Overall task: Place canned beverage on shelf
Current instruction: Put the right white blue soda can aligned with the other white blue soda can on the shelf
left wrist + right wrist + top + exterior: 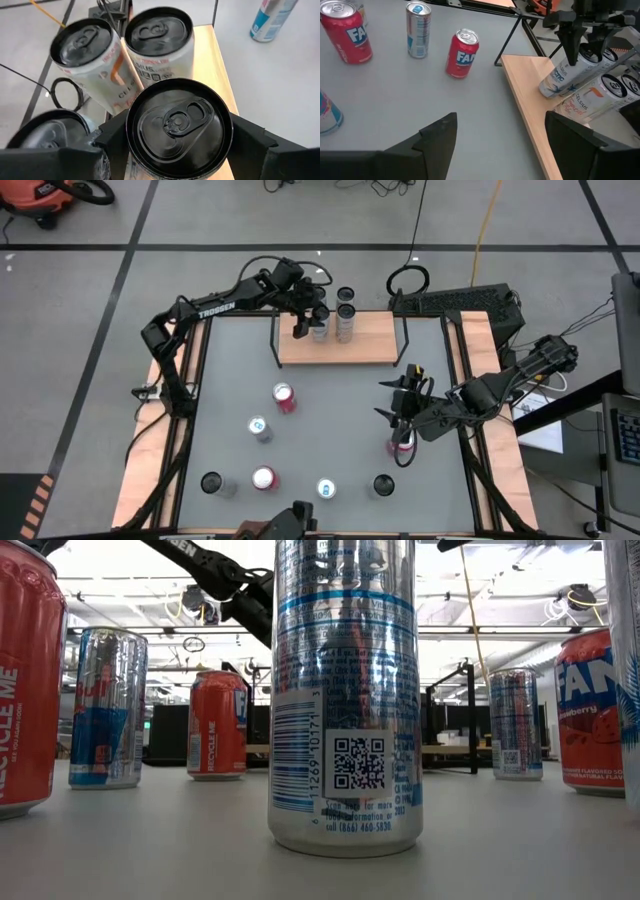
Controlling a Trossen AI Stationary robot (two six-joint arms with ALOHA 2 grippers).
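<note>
— Grey tabletop (pixel 330 415) first: what sits nearest the front edge?

— Loose cans, among them a silver one (pixel 326 489) and a red one (pixel 264 477). Farther in, the right gripper (pixel 401 420) hangs above a red can (pixel 400 446) at the right side, jaws apart and empty.

— And the can being placed?

— At the far edge. The left gripper (pixel 308 318) is clamped on a black-topped can (pixel 179 127), held upright between its fingers (pixel 250 135), over the shelf (pixel 372 340).

— Which relation matters?

— Straight down: its long axis is vertical, the board lies just beneath, and three cans (pixel 345 315) stand close beside it. Whether it touches the board, I can't tell.
</note>
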